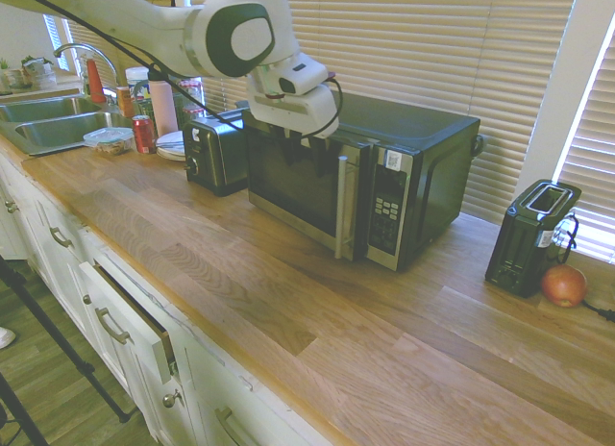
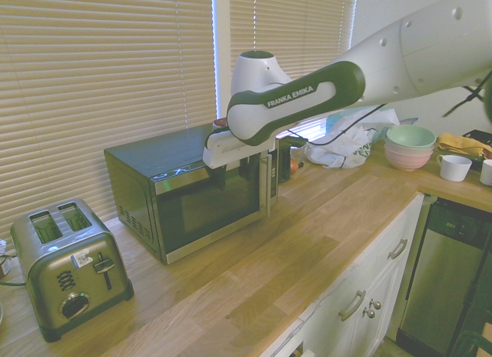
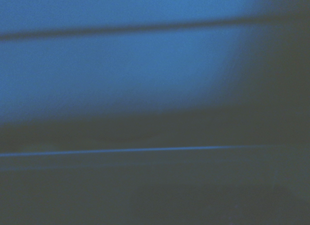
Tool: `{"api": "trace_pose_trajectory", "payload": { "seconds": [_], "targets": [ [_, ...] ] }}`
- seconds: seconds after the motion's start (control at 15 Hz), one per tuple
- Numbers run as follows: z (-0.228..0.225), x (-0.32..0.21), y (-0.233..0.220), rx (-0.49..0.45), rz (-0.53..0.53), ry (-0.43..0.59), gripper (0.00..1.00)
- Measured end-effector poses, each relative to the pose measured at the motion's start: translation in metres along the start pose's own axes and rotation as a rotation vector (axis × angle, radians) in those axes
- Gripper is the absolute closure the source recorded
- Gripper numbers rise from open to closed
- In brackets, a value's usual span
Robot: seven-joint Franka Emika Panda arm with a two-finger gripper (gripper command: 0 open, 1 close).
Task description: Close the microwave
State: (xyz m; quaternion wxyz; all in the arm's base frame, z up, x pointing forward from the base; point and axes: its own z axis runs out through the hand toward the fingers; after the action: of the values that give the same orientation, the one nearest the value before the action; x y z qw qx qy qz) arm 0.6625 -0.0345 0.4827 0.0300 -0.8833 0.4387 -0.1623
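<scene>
The microwave (image 1: 363, 182) stands at the back of the wooden counter, a big black box with a steel front, dark glass door (image 1: 293, 182), vertical silver handle (image 1: 344, 208) and button panel (image 1: 387, 210). Its door stands slightly ajar, out from the front. My gripper (image 1: 288, 131) sits against the upper part of the door, on the side toward the handle; in the second exterior view the gripper (image 2: 247, 171) touches the top of the microwave's (image 2: 188, 195) glass. The wrist view is only a blue and dark blur from very close.
A smaller black appliance with a knob (image 1: 213, 153) stands just left of the microwave. Right of it are a black slot toaster (image 1: 531, 236) and a round orange fruit (image 1: 564, 285). The sink (image 1: 48, 119), bottles and a red can (image 1: 143, 135) lie far left. A drawer (image 1: 130, 321) below is ajar.
</scene>
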Motion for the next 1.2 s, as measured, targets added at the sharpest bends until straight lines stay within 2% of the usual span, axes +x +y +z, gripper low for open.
{"api": "trace_pose_trajectory", "payload": {
  "seconds": [0.27,0.67,0.93,1.2],
  "targets": [
    [0.008,0.019,-0.014,-0.035,-0.013,-0.068,0.0],
    [-0.001,0.001,-0.011,0.046,-0.038,-0.059,0.0],
    [-0.026,-0.05,0.02,0.038,-0.07,-0.117,0.0],
    [-0.011,-0.089,0.075,-0.006,-0.064,-0.157,0.0]
  ]
}}
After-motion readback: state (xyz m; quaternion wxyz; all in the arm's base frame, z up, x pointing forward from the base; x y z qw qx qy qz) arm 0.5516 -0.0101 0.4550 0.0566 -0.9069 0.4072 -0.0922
